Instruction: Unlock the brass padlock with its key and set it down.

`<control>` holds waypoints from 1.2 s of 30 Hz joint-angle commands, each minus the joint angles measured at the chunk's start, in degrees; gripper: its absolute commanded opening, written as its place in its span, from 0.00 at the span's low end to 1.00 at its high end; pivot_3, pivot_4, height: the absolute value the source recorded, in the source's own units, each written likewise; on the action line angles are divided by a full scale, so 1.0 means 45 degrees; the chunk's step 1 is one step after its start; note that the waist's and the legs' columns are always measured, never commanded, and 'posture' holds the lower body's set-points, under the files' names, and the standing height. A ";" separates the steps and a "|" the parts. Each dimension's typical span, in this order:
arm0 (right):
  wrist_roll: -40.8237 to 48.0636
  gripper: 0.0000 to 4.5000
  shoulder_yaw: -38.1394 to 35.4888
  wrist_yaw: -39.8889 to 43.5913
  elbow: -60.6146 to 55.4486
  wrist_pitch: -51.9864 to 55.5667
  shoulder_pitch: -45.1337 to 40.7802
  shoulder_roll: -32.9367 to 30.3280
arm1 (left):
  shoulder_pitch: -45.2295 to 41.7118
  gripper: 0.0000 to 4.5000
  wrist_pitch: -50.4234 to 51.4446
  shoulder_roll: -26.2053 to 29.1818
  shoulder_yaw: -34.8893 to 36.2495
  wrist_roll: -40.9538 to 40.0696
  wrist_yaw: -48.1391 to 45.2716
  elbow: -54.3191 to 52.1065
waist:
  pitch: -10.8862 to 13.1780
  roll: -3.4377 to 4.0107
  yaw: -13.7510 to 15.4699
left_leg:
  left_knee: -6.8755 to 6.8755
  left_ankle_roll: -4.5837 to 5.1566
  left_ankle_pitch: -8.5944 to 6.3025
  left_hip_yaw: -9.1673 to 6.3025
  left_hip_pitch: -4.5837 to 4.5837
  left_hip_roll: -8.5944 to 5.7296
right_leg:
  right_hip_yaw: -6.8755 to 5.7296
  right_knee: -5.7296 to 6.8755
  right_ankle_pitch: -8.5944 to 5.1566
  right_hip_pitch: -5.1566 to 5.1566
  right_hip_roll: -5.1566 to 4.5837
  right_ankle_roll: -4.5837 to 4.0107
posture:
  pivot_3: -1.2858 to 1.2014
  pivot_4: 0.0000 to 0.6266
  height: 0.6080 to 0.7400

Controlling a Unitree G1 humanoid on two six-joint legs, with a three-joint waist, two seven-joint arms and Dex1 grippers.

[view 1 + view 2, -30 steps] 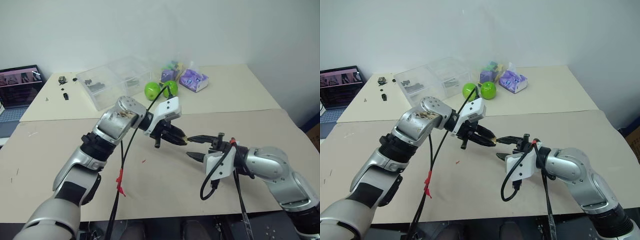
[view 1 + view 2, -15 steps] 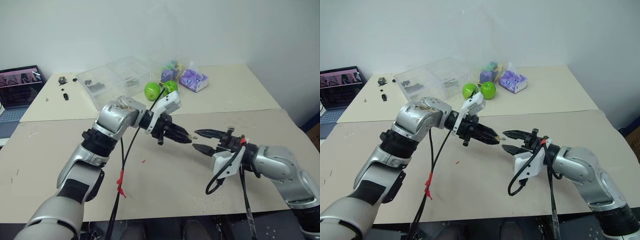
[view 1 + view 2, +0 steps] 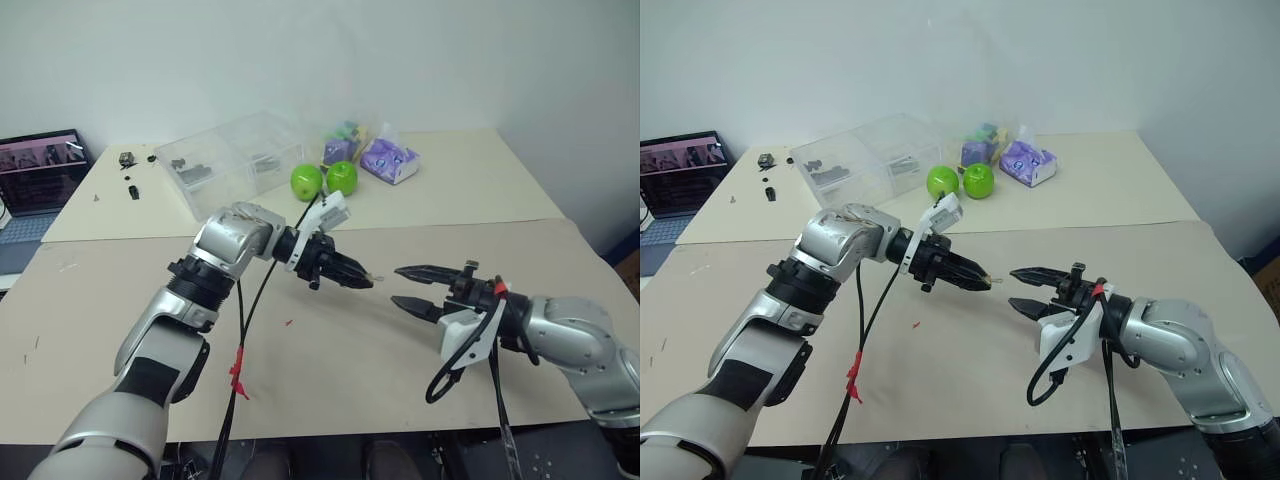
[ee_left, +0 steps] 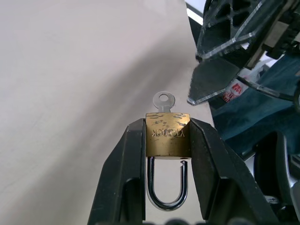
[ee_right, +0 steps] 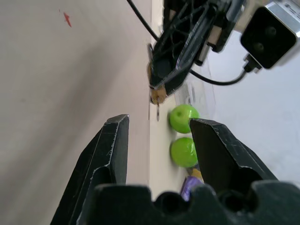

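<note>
Above the pale matte table (image 3: 330, 350), we see the left gripper (image 4: 166, 140) pinching the brass padlock (image 4: 168, 139), squarish and scuffed, stamped lettering readable, its thin silvery shackle (image 4: 167, 185) sprung free. A round-headed key (image 4: 164, 101) sticks out. Just beside, the right gripper (image 3: 408, 287) waits, jaws spread, empty.

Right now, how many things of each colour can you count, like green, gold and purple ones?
Green apples: 2
Gold padlock: 1
Silver key: 1
Purple things: 2
Clear plastic box: 1
Total: 7
</note>
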 commanded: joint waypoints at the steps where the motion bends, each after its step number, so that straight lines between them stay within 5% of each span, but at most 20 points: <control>1: 0.0362 0.56 -0.0052 -0.0007 -0.0518 -0.0197 -0.0093 0.0109 | -0.0461 0.18 -0.0458 0.0151 -0.0264 0.0212 -0.0241 -0.0992 | 0.0000 0.0000 0.0001 | 0.0001 0.0000 0.0000 0.0000 -0.0002 0.0000 | 0.0000 0.0000 0.0000 0.0000 -0.0001 0.0000 | 0.52 0.24 1.00; 27: 0.0318 0.56 0.0264 -0.0081 -0.0684 -0.0412 -0.0219 0.0627 | 0.0122 0.18 0.0555 0.0110 -0.0738 -0.0239 -0.0085 -0.2719 | 0.0006 -0.0009 0.0001 | 0.0001 0.0000 0.0000 0.0001 0.0005 0.0003 | 0.0001 0.0004 -0.0001 0.0001 0.0002 -0.0002 | 0.52 0.24 1.00; 33: 0.0127 0.08 0.0404 -0.0170 -0.0599 -0.0428 -0.0232 0.0816 | 0.0027 0.18 0.0552 -0.0019 -0.0704 -0.0229 -0.0029 -0.2584 | 0.0005 -0.0009 -0.0014 | 0.0000 0.0001 0.0000 0.0002 0.0005 0.0003 | 0.0001 0.0004 -0.0001 0.0001 0.0002 -0.0002 | 0.52 0.24 1.00; 36: 0.0018 0.03 0.0430 -0.0210 -0.0522 -0.0466 -0.0235 0.0919 | -0.0033 0.18 0.0632 -0.0093 -0.0658 -0.0269 0.0020 -0.2575 | 0.0005 -0.0009 -0.0002 | -0.0001 0.0001 0.0000 0.0002 0.0007 0.0003 | 0.0001 0.0005 -0.0002 0.0001 0.0003 -0.0003 | 0.52 0.24 1.00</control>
